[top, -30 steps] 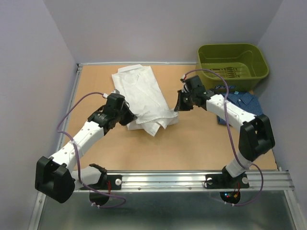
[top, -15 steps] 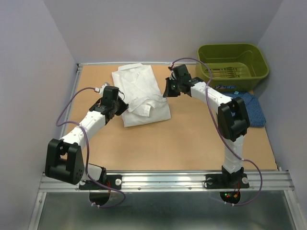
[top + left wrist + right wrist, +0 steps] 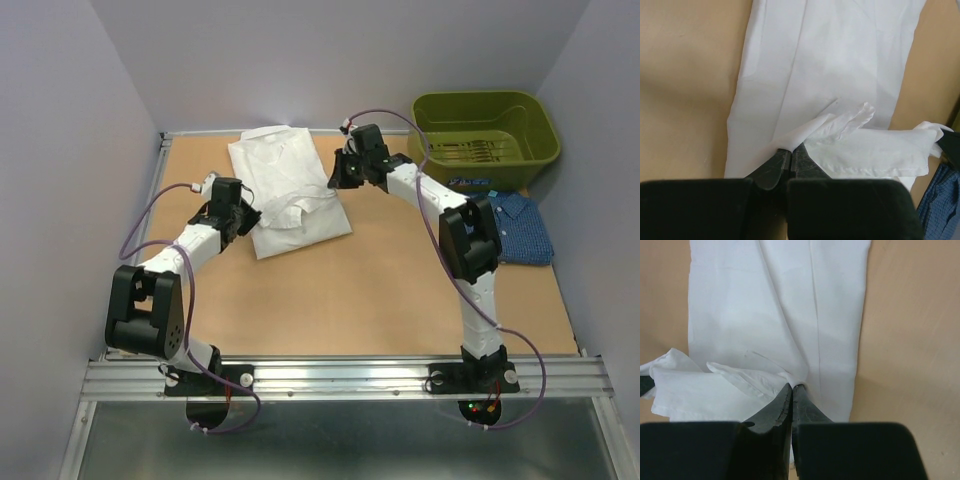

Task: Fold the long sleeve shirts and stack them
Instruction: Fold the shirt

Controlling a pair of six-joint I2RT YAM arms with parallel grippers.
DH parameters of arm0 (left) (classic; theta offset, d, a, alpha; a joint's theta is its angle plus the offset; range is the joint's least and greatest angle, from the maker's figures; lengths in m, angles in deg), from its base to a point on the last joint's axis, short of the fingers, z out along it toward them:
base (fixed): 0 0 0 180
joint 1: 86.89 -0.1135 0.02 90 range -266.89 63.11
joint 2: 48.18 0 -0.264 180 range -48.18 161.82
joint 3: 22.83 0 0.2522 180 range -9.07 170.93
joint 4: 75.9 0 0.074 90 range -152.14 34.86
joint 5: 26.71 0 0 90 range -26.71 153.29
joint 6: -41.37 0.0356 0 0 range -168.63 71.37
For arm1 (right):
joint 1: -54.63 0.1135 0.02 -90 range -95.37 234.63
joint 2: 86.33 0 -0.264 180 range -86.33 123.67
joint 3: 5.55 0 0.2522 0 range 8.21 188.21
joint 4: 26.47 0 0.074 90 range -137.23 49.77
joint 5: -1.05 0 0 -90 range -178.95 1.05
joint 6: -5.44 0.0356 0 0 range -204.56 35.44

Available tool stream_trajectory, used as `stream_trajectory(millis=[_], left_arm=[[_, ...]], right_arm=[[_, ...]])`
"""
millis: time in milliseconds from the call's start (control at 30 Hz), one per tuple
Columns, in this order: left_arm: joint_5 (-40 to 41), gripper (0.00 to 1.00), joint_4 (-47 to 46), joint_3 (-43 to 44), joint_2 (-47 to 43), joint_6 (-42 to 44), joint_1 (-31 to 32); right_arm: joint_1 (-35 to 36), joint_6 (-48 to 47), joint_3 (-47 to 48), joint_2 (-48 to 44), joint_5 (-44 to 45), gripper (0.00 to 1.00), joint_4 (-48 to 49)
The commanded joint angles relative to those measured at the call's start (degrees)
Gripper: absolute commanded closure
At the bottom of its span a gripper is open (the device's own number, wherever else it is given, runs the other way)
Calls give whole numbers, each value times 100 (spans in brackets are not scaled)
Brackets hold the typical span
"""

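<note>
The white long sleeve shirt lies folded at the back left of the table, collar toward the far wall. My left gripper is at its left edge, shut on a pinch of white cloth. My right gripper is at the shirt's right edge, shut on a fold of the same shirt. In the wrist views both pairs of fingertips are pressed together with cloth between them. The dark blue checked shirt lies flat at the right, below the bin, untouched.
An olive-green plastic bin stands at the back right corner. Walls close in the table at the back, left and right. Bare wood tabletop spreads across the front half. A corner of the blue shirt shows in the left wrist view.
Both arms have swung toward the back wall, carrying the shirt's near end up over its body. The white shirt is still about as long as before.
</note>
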Motion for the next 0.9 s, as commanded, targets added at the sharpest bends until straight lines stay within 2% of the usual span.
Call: stream_trajectory(millis=[0, 367, 533, 867], left_arm=[[-1, 100, -514, -128, 6, -38, -181], [-116, 100, -813, 135, 270, 111, -401], [-116, 100, -813, 381, 524, 190, -533], [-81, 100, -787, 979, 1201, 498, -594]], right_arm=[[-2, -96, 624, 233, -224, 96, 529], [7, -184, 1337, 708, -189, 94, 696], [7, -263, 1504, 910, -163, 91, 740], [16, -360, 1900, 1437, -40, 90, 872]])
